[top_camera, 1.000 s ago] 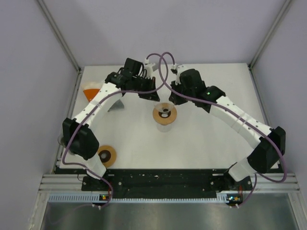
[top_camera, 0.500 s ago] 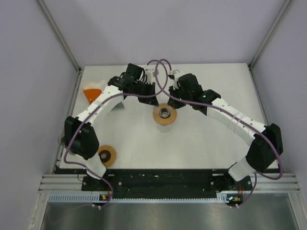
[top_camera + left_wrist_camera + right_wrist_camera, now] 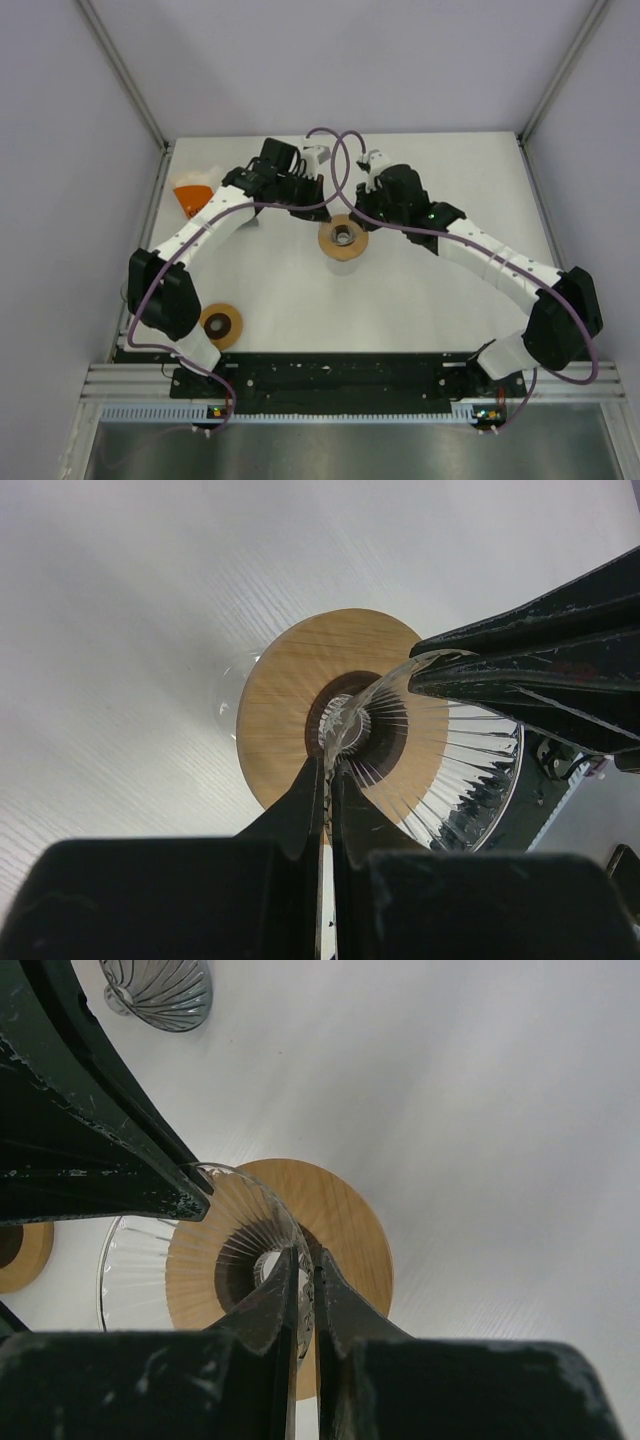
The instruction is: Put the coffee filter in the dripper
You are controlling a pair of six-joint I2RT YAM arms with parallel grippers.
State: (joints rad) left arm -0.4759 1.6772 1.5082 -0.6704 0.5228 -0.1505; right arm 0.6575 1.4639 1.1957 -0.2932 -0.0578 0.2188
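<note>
Both arms meet mid-table toward the far edge. Left gripper (image 3: 328,765) and right gripper (image 3: 303,1260) each pinch opposite rim sides of the clear ribbed glass dripper (image 3: 455,780), held over the wooden ring stand (image 3: 343,239). Orange-rimmed filter holder (image 3: 190,193) with filters sits by the far-left edge.

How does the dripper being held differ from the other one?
The held dripper is pinched by the left gripper and right gripper; the other dripper is untouched. The held dripper is over a wooden ring, the other on bare table. Both are ribbed glass.
</note>
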